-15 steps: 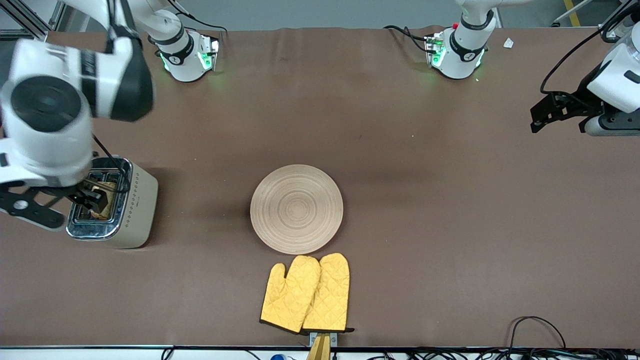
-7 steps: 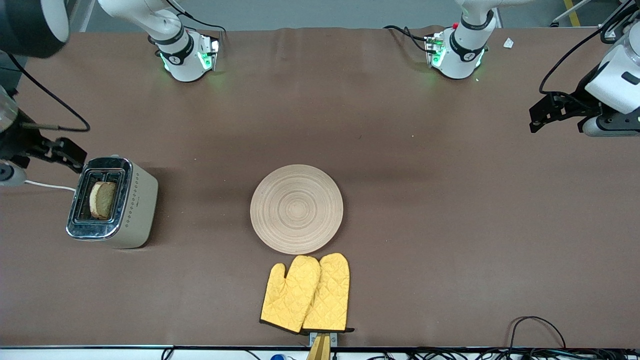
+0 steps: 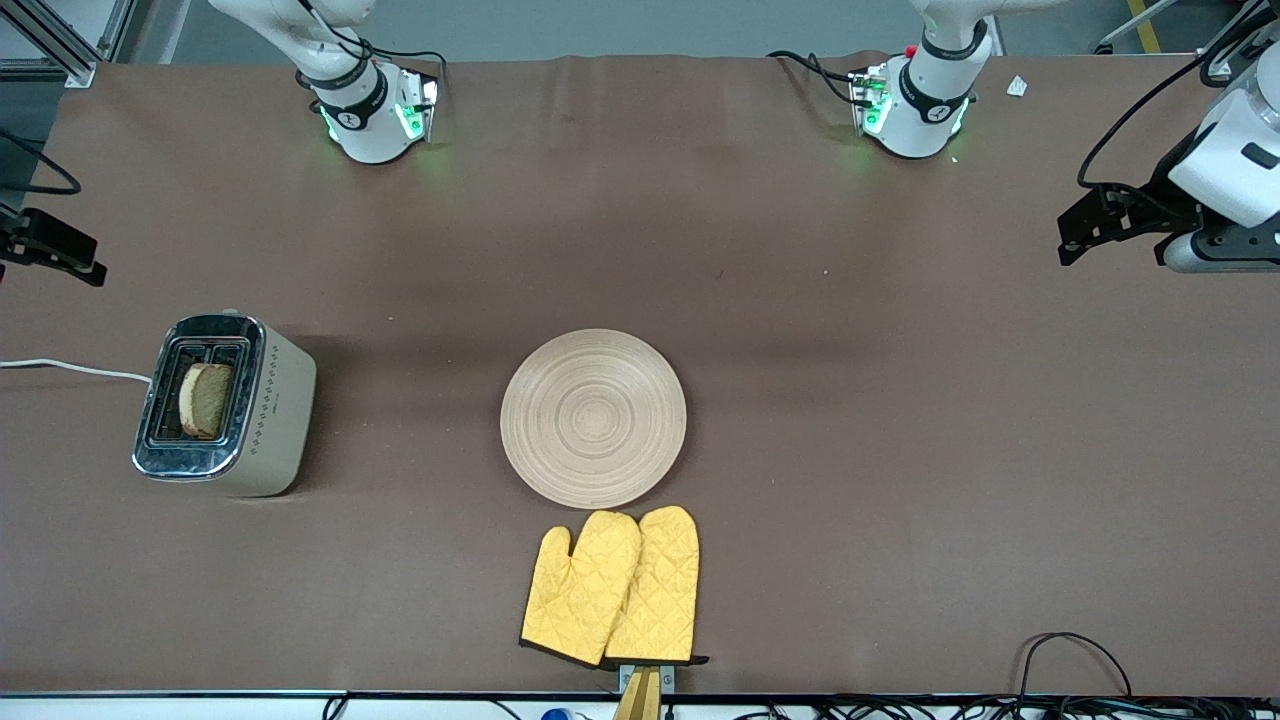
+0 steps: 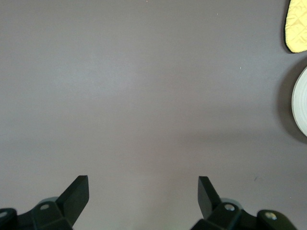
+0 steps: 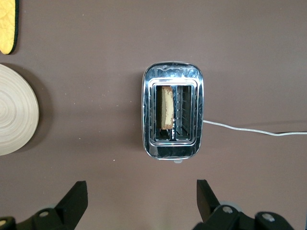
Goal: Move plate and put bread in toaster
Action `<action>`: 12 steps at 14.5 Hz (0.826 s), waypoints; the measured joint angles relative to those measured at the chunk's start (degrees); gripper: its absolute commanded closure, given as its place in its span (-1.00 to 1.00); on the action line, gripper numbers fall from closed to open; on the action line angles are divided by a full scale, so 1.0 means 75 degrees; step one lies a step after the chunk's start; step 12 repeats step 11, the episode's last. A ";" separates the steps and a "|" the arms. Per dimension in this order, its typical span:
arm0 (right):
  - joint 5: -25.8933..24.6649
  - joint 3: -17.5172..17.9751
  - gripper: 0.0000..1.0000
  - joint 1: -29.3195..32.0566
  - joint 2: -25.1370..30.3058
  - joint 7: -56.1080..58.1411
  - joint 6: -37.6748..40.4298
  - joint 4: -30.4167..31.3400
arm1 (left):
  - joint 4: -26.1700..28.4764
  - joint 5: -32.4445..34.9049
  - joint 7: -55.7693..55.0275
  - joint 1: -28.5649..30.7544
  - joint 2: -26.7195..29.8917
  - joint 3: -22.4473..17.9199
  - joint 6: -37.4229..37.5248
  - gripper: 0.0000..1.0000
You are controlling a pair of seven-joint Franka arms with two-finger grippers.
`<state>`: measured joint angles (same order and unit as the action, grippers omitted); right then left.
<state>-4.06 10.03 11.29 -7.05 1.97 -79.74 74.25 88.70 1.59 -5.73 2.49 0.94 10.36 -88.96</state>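
The cream toaster (image 3: pixel 280 410) stands near the right arm's end of the table. The bread (image 3: pixel 205 400) stands upright in one of its slots. The right wrist view shows the toaster (image 5: pixel 173 79) and the bread (image 5: pixel 166 108) from above. My right gripper (image 5: pixel 142 201) is open and empty, high over the table beside the toaster; it shows at the edge of the front view (image 3: pixel 55 250). The wooden plate (image 3: pixel 593 418) lies mid-table. My left gripper (image 4: pixel 143 196) is open and empty, waiting over bare table at the left arm's end (image 3: pixel 1100 225).
A pair of yellow oven mitts (image 3: pixel 610 585) lies just nearer to the front camera than the plate. The toaster's white cord (image 3: pixel 70 368) runs off the table's end. The plate's edge (image 4: pixel 300 108) and a mitt (image 4: pixel 297 26) show in the left wrist view.
My right gripper has let go of the bread in the toaster slot, risen and drawn away toward the table's end. The left arm has not moved.
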 measured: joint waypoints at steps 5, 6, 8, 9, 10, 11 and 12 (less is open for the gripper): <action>0.0045 0.0233 -1.00 0.0148 0.0490 0.0000 -0.0011 0.0536 | -0.0028 0.0000 0.0000 -0.0001 0.0023 0.0002 -0.0041 -1.00; 0.0072 0.0234 -1.00 0.0153 0.0517 -0.0001 -0.0021 0.0573 | -0.0028 0.0000 0.0000 -0.0001 0.0026 0.0002 -0.0041 -1.00; 0.0215 0.0227 -1.00 0.0206 0.0523 -0.0005 -0.0067 0.0636 | -0.0028 0.0000 0.0000 -0.0001 0.0028 0.0002 -0.0040 -1.00; 0.0281 0.0221 -1.00 0.0291 0.0525 -0.0007 -0.0177 0.0742 | -0.0028 0.0000 0.0000 -0.0002 0.0028 0.0003 -0.0039 -1.00; 0.0330 0.0217 -1.00 0.0426 0.0526 -0.0007 -0.0426 0.0949 | -0.0028 0.0000 0.0000 -0.0004 0.0028 0.0005 -0.0039 -1.00; 0.0364 0.0213 -1.00 0.0599 0.0522 -0.0006 -0.0761 0.1259 | -0.0028 0.0000 0.0000 -0.0005 0.0029 0.0007 -0.0039 -1.00; 0.0364 0.0213 -1.00 0.0599 0.0522 -0.0006 -0.0761 0.1259 | -0.0028 0.0000 0.0000 -0.0005 0.0029 0.0007 -0.0039 -1.00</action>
